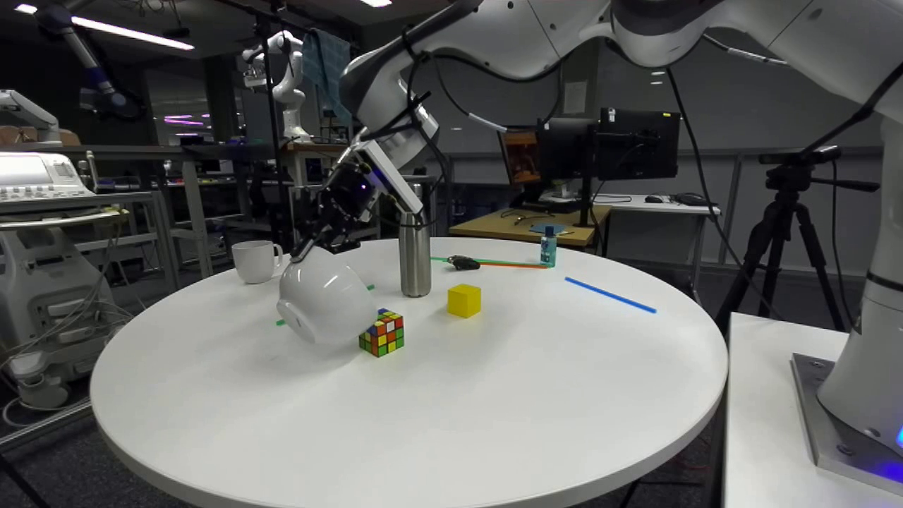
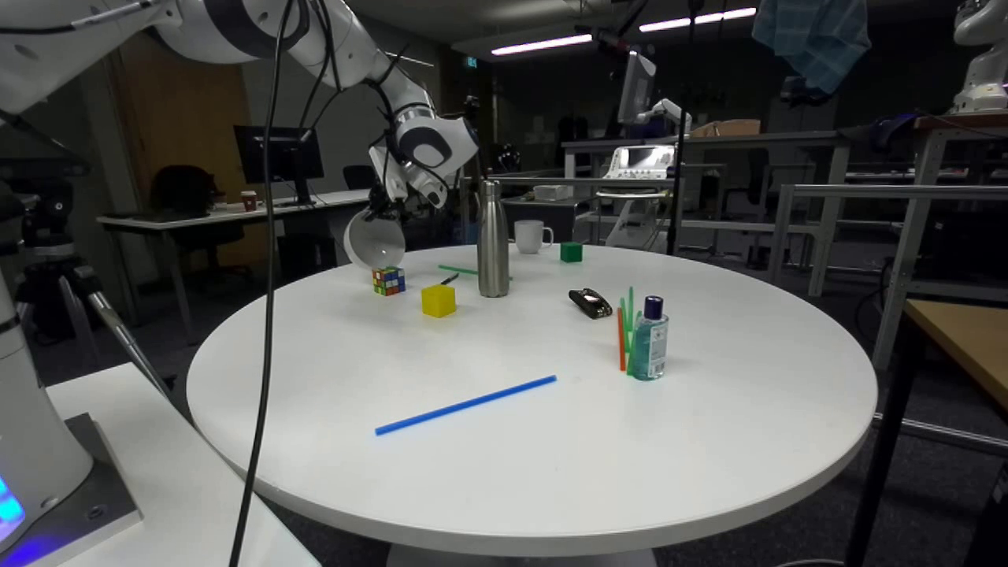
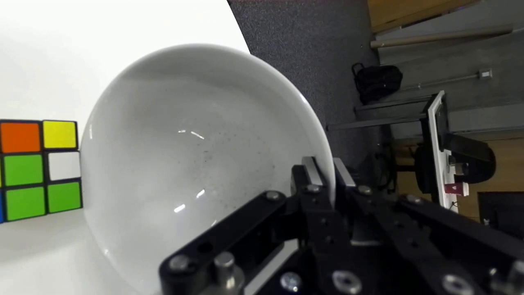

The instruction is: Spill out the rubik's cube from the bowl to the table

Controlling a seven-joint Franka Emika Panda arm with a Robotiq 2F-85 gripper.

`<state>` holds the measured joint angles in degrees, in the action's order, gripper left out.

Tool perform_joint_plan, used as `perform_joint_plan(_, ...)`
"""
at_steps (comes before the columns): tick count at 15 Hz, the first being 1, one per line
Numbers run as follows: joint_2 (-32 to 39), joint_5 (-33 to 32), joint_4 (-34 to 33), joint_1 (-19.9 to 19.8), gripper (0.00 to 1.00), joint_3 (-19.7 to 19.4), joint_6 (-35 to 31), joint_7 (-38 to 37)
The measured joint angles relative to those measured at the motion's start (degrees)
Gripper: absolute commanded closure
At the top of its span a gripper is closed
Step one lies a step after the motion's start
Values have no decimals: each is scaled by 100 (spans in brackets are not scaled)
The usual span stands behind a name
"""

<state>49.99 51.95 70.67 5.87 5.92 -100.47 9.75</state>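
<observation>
The rubik's cube rests on the white round table, outside the bowl; it shows in both exterior views and at the left edge of the wrist view. The white bowl is tilted on its side, its mouth towards the cube. In the wrist view the bowl's inside holds nothing, and its lower rim is beside the cube; I cannot tell whether they touch. My gripper is shut on the bowl's upper rim, one finger inside and one outside. Part of the cube is hidden behind the bowl in an exterior view.
A yellow block and a steel bottle stand near the cube. A white cup and a green block are farther off. A small dark object, a teal bottle and a blue stick also lie or stand on the table.
</observation>
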Motion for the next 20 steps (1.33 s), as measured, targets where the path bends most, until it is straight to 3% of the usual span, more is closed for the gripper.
perform_joint_plan(20,-39,-1913,-478,177,97,248,3,-948)
